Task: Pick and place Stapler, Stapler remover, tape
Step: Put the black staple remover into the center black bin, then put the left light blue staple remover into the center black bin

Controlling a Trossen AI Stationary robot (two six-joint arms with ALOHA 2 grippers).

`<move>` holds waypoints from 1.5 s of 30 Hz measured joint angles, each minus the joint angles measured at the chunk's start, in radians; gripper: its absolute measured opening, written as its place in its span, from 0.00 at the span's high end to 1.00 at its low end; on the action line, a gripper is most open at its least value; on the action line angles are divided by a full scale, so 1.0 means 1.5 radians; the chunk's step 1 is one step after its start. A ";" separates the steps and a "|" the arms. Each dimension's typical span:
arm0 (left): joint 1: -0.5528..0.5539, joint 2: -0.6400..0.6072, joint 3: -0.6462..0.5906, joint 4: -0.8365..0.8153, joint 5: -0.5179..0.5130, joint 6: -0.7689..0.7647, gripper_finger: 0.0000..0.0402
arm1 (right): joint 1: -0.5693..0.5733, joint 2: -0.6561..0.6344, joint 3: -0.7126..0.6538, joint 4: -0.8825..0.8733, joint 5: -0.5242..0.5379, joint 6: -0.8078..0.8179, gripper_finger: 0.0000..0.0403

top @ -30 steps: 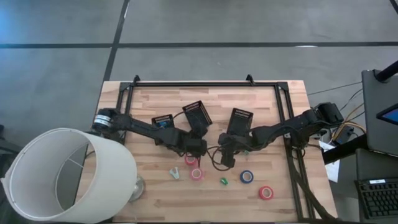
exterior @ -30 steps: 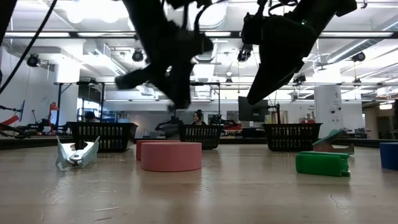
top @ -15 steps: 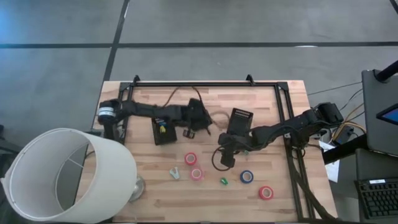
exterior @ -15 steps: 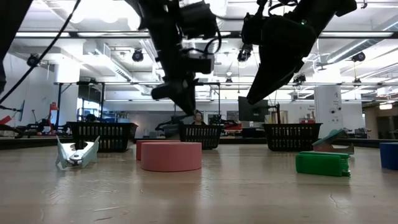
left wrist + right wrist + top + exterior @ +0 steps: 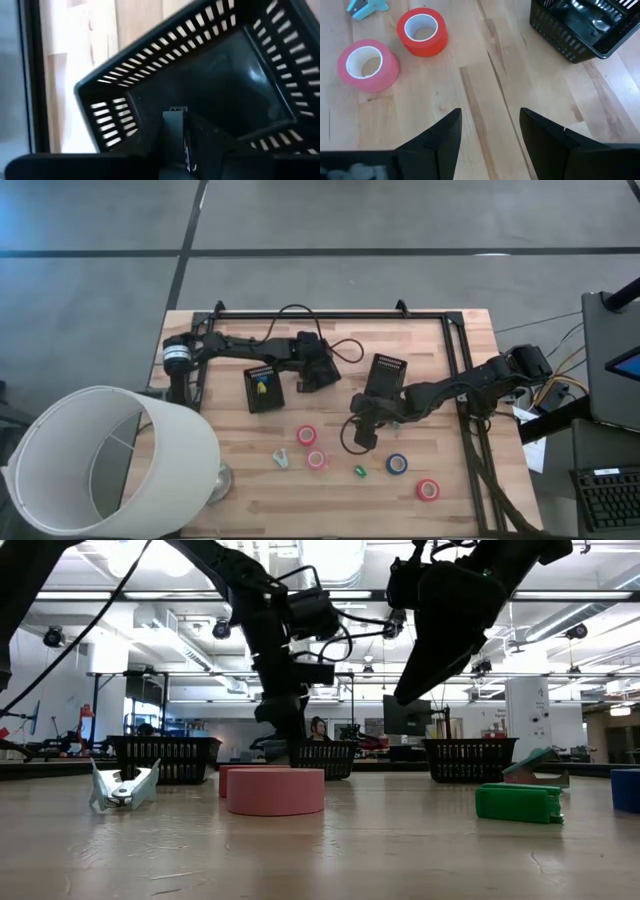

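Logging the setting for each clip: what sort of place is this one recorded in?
Probably a robotics lab or an open workshop. Two dark arms work at a wooden table inside a black frame. The low view shows exposed ceiling ducts, strip lights and a person seated at benches behind.

Table-level view: 2 pink tape rolls [image 5: 274,789] sit centre, a pale blue stapler remover [image 5: 122,786] left, a green stapler [image 5: 519,802] right. 3 black mesh bins [image 5: 168,758] behind; 2 dark arms [image 5: 447,610] overhead.
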 joint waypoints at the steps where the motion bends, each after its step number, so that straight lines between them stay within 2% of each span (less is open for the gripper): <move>1: 0.000 0.000 -0.004 0.001 -0.005 -0.002 0.74 | 0.000 0.000 0.000 0.000 0.000 0.000 0.52; 8: -0.001 -0.002 -0.005 0.005 -0.023 -0.007 0.56 | 0.000 0.000 0.000 0.000 0.000 0.000 0.52; 11: -0.015 -0.010 -0.005 -0.003 -0.021 -0.012 0.52 | 0.000 0.000 0.000 0.000 0.000 0.000 0.52; 15: -0.055 -0.034 -0.005 -0.019 -0.008 -0.013 0.51 | 0.000 0.000 0.000 0.000 0.000 0.000 0.52; 22: -0.142 -0.123 -0.002 -0.059 -0.003 -0.045 0.53 | 0.000 0.000 0.000 0.002 0.000 0.000 0.52; 27: -0.214 -0.188 -0.004 -0.131 0.122 -0.133 0.54 | 0.000 0.000 0.000 0.003 0.000 0.000 0.52; 31: -0.283 -0.225 -0.048 -0.146 0.196 -0.166 0.54 | 0.000 0.000 0.000 0.002 0.000 0.000 0.52; 37: -0.386 -0.236 -0.143 -0.128 0.200 -0.170 0.54 | 0.000 0.000 0.000 0.003 0.000 0.000 0.52; 45: -0.466 -0.232 -0.254 0.046 0.197 -0.157 0.55 | 0.000 0.000 0.000 0.003 0.000 0.000 0.52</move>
